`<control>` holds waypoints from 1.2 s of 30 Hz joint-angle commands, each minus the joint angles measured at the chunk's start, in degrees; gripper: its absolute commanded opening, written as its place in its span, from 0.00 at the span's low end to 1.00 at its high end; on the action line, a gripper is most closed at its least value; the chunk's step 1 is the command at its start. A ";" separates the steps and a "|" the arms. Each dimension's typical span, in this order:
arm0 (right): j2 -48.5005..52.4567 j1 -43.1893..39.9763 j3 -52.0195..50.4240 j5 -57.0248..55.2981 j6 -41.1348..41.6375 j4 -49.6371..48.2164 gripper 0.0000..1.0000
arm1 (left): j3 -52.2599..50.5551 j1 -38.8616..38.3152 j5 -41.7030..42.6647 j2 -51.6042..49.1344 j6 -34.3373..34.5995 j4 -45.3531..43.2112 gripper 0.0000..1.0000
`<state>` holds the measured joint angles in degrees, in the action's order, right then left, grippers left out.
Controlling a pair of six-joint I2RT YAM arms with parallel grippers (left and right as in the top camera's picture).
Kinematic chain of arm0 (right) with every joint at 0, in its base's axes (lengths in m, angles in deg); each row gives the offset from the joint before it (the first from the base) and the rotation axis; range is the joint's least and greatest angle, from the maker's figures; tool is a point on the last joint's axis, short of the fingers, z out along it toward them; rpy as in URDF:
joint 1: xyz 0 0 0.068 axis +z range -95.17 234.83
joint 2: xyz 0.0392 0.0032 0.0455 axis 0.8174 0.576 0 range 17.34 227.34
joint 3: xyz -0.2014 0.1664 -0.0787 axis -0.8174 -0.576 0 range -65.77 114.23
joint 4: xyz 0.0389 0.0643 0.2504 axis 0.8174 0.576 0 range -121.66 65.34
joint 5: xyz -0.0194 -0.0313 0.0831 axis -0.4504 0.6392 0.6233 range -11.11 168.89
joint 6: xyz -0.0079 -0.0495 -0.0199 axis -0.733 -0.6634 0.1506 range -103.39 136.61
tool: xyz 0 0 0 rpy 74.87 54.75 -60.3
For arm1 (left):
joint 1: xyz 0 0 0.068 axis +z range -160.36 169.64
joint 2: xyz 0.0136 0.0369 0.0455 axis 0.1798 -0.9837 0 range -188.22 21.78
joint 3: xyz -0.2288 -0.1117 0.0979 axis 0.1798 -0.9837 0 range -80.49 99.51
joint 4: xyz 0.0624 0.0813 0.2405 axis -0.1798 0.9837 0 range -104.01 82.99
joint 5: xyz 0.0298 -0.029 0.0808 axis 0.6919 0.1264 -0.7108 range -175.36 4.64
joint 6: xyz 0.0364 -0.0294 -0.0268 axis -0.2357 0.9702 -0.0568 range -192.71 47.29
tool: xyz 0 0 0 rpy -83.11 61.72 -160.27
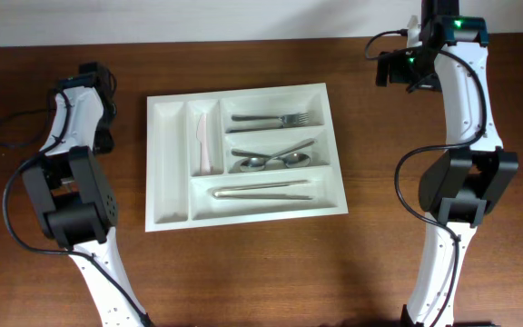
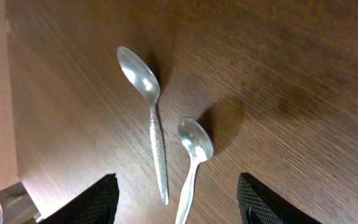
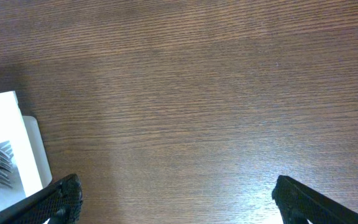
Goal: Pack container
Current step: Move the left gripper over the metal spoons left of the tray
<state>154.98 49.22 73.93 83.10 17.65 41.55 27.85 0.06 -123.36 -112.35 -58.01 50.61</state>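
Packing state: tray at mid-table holds forks, spoons, long pieces and a white knife; its leftmost slot is bare. Left of the tray, two loose spoons lie below my left gripper, which is partly open and empty. I judge these still unpacked. My right gripper, right of the tray, is wide open and empty.

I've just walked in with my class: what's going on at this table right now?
Two robot arms are packing cutlery into a white tray. It already holds forks, spoons, a white knife and a long metal piece. The left gripper is open above a large spoon and a small spoon lying on the table, gripping neither. The right gripper is open beside the tray's corner, holding nothing.
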 commanded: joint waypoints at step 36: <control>-0.22 -0.48 -0.04 0.28 -0.35 -0.13 0.99 | -20.76 0.13 -1.38 -1.70 0.48 -20.28 0.26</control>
<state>154.98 49.22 73.93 83.10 17.63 41.57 10.71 -0.29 -133.68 -110.32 -57.77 29.60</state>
